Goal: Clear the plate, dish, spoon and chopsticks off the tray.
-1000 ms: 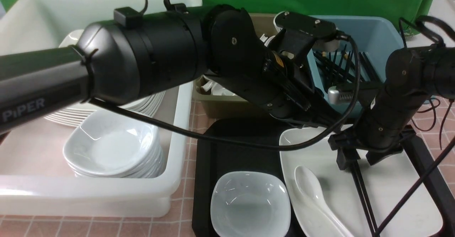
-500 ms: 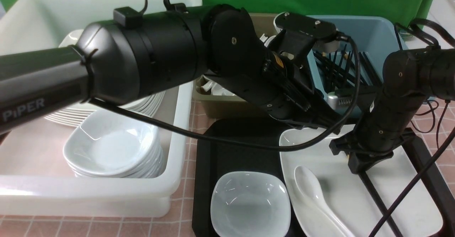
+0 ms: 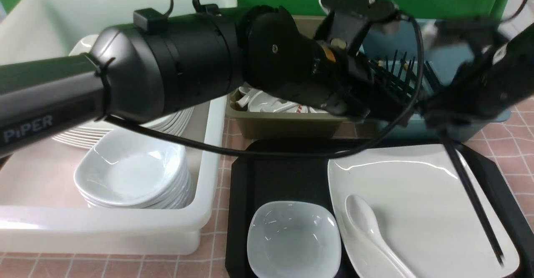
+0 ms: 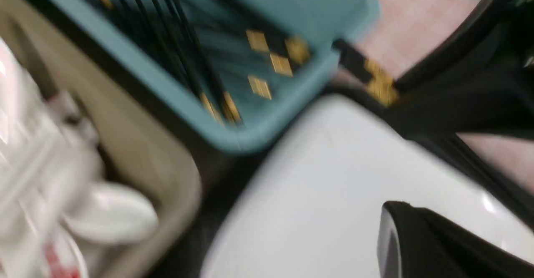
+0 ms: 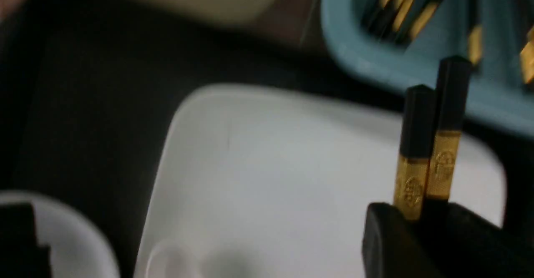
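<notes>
The right gripper point(image 3: 443, 121) pinches the black chopsticks point(image 3: 471, 194) over the white plate point(image 3: 409, 194). The left gripper point(image 4: 400, 236) is shut beside the blue bin point(image 4: 267, 132).

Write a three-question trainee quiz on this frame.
1. True or false: the spoon lies on the plate.
2. The right hand grips: A the spoon, B the chopsticks, C nothing.
3. Fill in: other chopsticks lie in the ___ bin.
Key: 1 true; 2 B; 3 blue, the blue bin.
</notes>
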You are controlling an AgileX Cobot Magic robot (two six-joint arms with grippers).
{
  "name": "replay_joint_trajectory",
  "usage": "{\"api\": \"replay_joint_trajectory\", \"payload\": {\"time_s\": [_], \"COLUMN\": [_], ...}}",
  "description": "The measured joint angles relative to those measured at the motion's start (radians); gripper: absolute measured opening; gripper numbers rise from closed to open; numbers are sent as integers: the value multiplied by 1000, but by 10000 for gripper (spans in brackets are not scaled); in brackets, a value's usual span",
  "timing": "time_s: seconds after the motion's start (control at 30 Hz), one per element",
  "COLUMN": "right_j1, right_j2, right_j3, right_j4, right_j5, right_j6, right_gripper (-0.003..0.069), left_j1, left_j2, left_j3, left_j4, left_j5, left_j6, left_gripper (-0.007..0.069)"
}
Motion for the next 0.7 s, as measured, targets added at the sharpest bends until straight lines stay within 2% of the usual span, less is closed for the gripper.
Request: {"api": "replay_joint_trajectory", "payload": {"time_s": [0.1,0.17,0.2,0.23,0.4,0.53,0.7], "right_j1": [-45,-87,-90,-114,-143,-145,-145], "right_j2": [-4,13,18,45,150,247,366], "right_j3": [-25,-43,-44,-49,-51,-74,-121], "right_j4": [0,0,0,0,1,6,7], "right_j5": [-180,-372,-404,-527,-849,-1001,-1067], "right_j6": [11,39,41,64,89,92,92], "right_gripper": [181,181,181,181,181,181,181], "left_j1": [0,0,0,0,10,16,18], "left_j2": [0,0,0,0,3,11,11], "left_j3": [0,0,0,0,0,0,0], "left_j4": [10,32,33,37,37,39,53], "left_j5": [-121,-231,-239,-302,-354,-345,-324], "left_j6": [0,0,0,0,0,0,4], "left_gripper": [-3,-3,-3,-3,-3,-3,-3]}}
